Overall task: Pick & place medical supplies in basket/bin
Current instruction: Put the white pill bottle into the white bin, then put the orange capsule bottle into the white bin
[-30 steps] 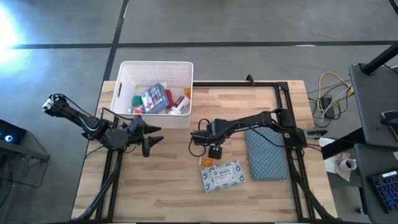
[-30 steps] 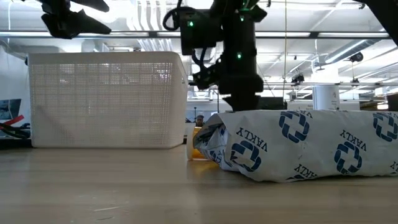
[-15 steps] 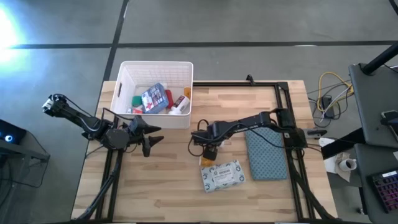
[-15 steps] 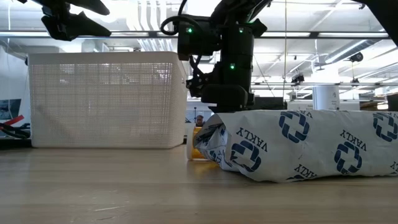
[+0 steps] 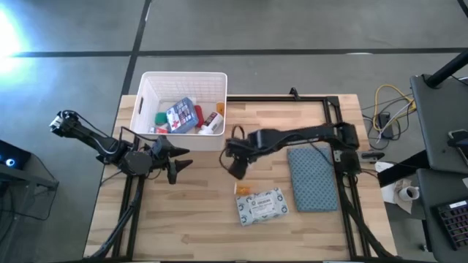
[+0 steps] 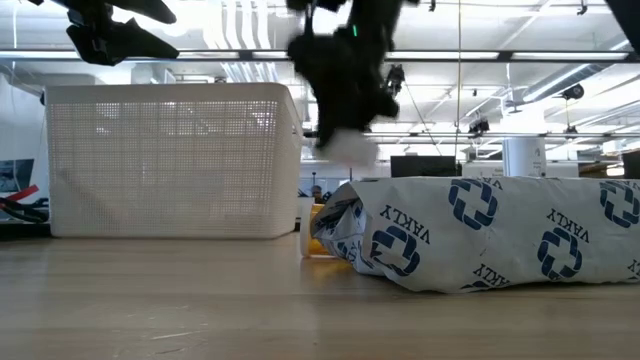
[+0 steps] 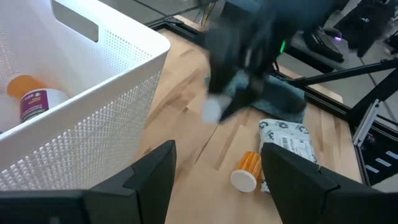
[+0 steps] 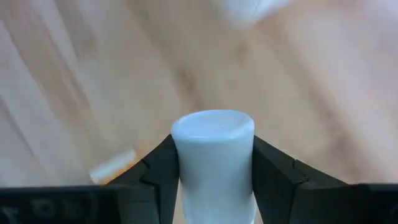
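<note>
A: right gripper [image 8: 214, 186] is clamped on a white bottle [image 8: 213, 149]; wrist view shows a finger [image 8: 157, 168] tight on each side; it's up off the table, between the bin [image 5: 143, 93] and the wipes pack [image 5: 262, 205]

B: left gripper [image 5: 175, 161]?

A: parked just in front of the bin's near left corner; fingers [image 7: 152, 177] spread, nothing between them; it's waiting

B: what's in the bin

A: blue-white pouch [image 5: 178, 115], something red beside it, a green bit, an orange-capped bottle [image 7: 34, 99] along the wall; can't sort the rest from overhead

B: and on the table?

A: wipes pack lying flat; an orange bottle [image 7: 247, 171] on its side touching the pack's bin-side end; blue-grey pad [image 5: 313, 177] to the right, not part of the job

B: so which step

A: carry, I'd say; bottle is picked and lifted, not over the bin yet; the near rim is close to it and to its left

B: next move needs what

A: enough height to clear the rim, travel up-table and left, release over a free patch; right half of the bin already has stuff, so a drop there may bounce off another bottle

B: anything risky

A: grip sits low on the bottle, cap end sticks out past the fingertips; a fast swing could tilt it; then the orange bottle and the pack are left
</note>
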You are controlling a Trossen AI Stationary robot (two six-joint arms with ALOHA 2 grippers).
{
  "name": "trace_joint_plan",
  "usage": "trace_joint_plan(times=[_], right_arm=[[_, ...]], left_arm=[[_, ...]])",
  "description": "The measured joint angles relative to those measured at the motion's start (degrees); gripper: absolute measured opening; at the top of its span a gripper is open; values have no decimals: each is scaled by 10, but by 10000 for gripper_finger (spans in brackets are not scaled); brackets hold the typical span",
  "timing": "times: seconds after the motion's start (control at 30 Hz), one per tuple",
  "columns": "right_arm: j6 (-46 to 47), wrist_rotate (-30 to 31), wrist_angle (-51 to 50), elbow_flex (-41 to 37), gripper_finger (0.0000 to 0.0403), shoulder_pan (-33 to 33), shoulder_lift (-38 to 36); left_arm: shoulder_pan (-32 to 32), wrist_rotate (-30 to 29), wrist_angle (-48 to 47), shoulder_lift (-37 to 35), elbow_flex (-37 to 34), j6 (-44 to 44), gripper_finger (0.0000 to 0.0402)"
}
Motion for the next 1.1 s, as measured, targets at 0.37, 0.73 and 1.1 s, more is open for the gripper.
trace_joint_plan(times=[0.37, 0.73, 1.1], right_arm=[[25, 92, 211, 152, 149, -78, -58], [-31, -51, 255, 357, 226, -152, 153], [-77, -50, 84, 332, 309, -147, 93]], left_arm=[[0, 0, 0, 1, 0, 0, 216], [0, 0, -3, 1, 0, -13, 216], [0, 1, -11, 0, 0, -27, 216]])
